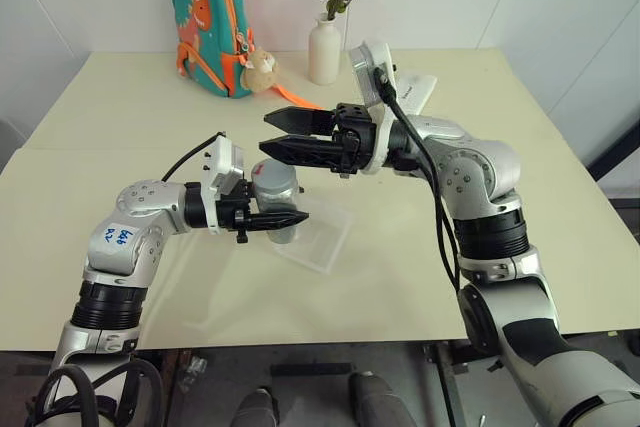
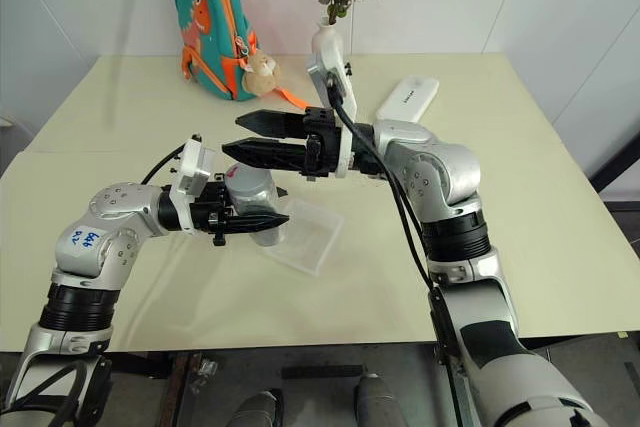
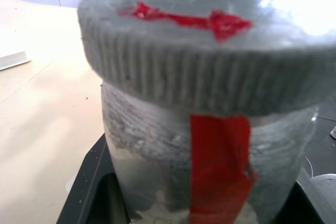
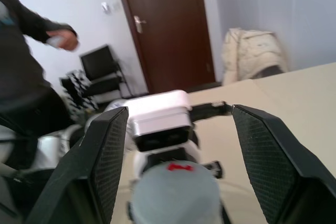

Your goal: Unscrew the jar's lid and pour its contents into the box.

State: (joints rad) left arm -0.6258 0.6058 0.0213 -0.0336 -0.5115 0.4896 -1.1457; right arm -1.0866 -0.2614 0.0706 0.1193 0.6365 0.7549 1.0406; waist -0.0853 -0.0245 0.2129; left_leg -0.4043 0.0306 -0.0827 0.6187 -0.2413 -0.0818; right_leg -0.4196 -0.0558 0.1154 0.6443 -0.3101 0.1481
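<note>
Jar (image 1: pixel 277 190) upright in the left claw (image 1: pixel 280 219), long axis vertical, mouth end pointing up and capped by the lid (image 3: pixel 210 40). Held above the counter (image 1: pixel 120 97), partly over the near-left end of the box (image 1: pixel 322 237), a shallow clear tray lying flat and skewed to the counter's edges. Left claw level, pointing toward the robot's right, black fingers (image 1: pixel 290 219) clamped shut on the jar's lower body. Lid sitting flat on the jar, ribbed around its rim, red arrow-like mark on top; a red strip running down the jar's side under it, along the long axis. Right claw (image 1: pixel 285 133) level, pointing toward the robot's left, just above the jar and a little behind it, apart from the lid. Right claw's two fingers (image 4: pixel 105 156) spread partway, nothing between them, the lid with its red mark seen in the gap below from the right wrist view. Contents hidden inside the closed jar. Further back on the counter: a teal and orange backpack (image 1: pixel 208 22) with a small plush toy (image 1: pixel 262 72) hanging from it, a white vase (image 1: pixel 324 47) of pink flowers, and a white oblong case (image 2: pixel 408 97). Beyond the counter, in the right wrist view, a person's sleeve and hand (image 4: pixel 62 38), a brown door (image 4: pixel 165 24) and a black chair (image 4: pixel 100 66).
</note>
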